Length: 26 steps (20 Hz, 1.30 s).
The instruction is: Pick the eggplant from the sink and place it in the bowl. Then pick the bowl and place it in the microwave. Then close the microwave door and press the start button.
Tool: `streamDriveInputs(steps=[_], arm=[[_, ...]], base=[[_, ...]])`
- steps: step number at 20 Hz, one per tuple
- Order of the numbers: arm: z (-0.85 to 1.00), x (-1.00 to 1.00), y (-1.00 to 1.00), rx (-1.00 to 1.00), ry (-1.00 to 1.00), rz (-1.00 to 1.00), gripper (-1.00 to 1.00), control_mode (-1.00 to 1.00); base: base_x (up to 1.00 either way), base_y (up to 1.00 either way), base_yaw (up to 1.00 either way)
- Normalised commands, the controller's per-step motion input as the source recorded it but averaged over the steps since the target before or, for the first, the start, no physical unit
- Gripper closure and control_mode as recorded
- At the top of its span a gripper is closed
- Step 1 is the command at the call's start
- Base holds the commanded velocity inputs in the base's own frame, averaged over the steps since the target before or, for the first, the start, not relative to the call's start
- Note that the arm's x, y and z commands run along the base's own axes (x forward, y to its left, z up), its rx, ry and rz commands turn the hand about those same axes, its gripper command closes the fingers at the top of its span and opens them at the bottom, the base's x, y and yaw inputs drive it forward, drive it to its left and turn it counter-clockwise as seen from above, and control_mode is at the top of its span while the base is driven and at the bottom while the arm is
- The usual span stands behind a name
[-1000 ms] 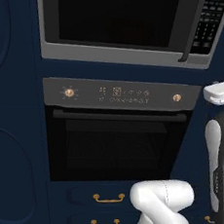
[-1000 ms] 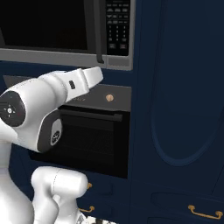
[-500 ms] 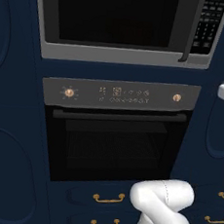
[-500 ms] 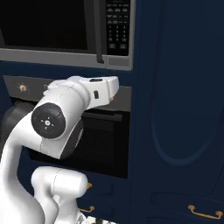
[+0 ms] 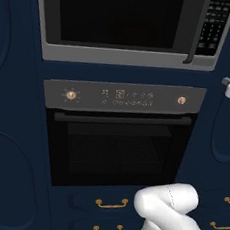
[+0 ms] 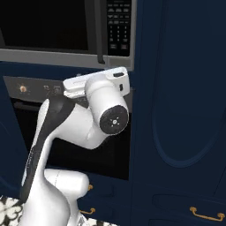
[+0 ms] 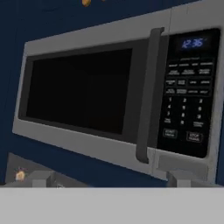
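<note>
Hand view gives us the microwave (image 7: pixel 118 100) set in dark blue cabinetry, its microwave door (image 7: pixel 83 94) shut flush, black window dark, a vertical grey handle (image 7: pixel 146 96) beside the keypad panel (image 7: pixel 188 94). Below it in the left base view we see the oven (image 5: pixel 117 132) with brass knobs. Our tool (image 7: pixel 109 179) stands apart, fingers (image 7: pixel 41 178) spread wide, gripping nothing

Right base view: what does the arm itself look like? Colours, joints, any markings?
The arm is glossy white with rounded, tubular links. A dark grey band runs along one side of the upright link. The big joint facing the camera ends in a round dark cap with a small pale centre. No cables or lettering are visible. In the hand view, the tool shows two small grey fingertips.
</note>
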Motion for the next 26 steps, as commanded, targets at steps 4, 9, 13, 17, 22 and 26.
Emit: streamDriveInputs(steps=[4,9,13,17,22,26], arm=[[-0.05,0.76,0.13,0.0,-0.25,0.52,-1.0,-1.0],[-0.01,0.58,-0.02,0.0,-0.05,0.31,-1.0,-1.0],[0.04,0.35,-0.1,0.0,0.01,-0.01,-1.0,-1.0],[0.0,0.66,0.01,0.0,0.02,-0.05,-1.0,-1.0],[0.19,0.42,0.03,0.0,0.0,0.0,-1.0,-1.0],[0.36,0.38,0.0,0.0,0.0,0.0,-1.0,-1.0]], base=[[0.0,0.0,0.0],[0.0,0.0,0.0],[0.0,0.0,0.0],[0.0,0.0,0.0],[0.0,0.0,0.0],[0.0,0.0,0.0]])
